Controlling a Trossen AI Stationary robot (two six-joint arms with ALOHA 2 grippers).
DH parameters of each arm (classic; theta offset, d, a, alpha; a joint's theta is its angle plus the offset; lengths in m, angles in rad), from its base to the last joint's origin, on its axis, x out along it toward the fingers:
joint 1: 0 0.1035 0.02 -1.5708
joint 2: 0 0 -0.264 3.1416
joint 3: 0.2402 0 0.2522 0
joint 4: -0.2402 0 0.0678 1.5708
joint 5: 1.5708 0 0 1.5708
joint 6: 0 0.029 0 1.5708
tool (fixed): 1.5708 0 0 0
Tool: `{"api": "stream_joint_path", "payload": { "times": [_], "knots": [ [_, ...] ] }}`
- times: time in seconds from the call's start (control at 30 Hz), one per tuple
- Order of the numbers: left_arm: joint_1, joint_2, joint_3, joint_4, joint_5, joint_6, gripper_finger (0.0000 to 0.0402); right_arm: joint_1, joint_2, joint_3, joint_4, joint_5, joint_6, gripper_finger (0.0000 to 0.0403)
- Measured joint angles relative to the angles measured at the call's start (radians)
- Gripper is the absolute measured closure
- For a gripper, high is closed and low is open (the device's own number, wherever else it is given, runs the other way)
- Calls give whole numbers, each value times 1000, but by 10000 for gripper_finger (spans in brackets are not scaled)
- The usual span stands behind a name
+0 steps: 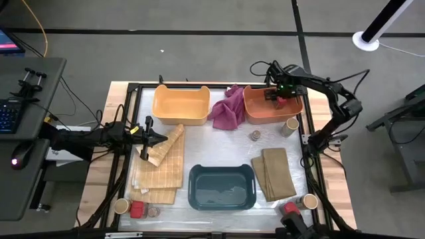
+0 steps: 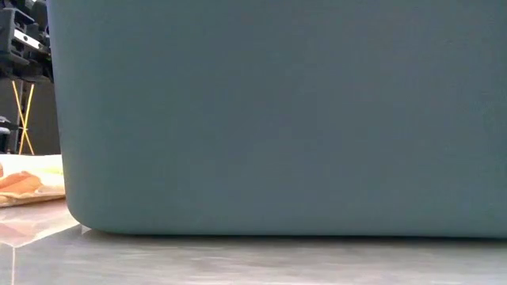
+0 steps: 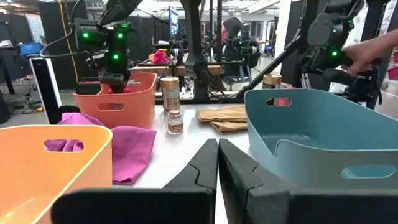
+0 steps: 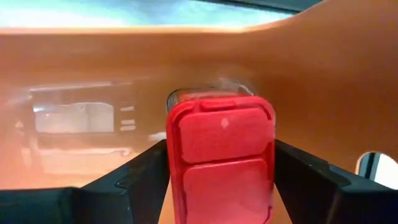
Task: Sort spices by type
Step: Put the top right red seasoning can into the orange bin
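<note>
The right gripper [image 4: 219,180] hangs inside the orange bin [image 1: 255,109] at the table's far right, its fingers spread on either side of a red spice tin [image 4: 221,158] with a sliver of gap showing, so the tin looks just released, or nearly so. To finish the drop well, I judge the fingers should part fully and rise straight up, clear of the bin wall. The left gripper [image 3: 217,163] waits pinched shut and empty over the tan cloth [image 1: 163,166].
</note>
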Motion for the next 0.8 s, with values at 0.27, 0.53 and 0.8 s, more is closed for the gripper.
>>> {"api": "stream_joint_path", "payload": {
  "times": [0.27,0.53,0.8],
  "knots": [
    [0,0,0,0,0,0,401,-10,-39,0,-9,16,-26,139],
    [0,0,0,0,0,0,401,-10,-118,0,-9,35,-25,137],
    [0,0,0,0,0,0,402,3,-200,0,42,-62,-10,159]
  ]
}}
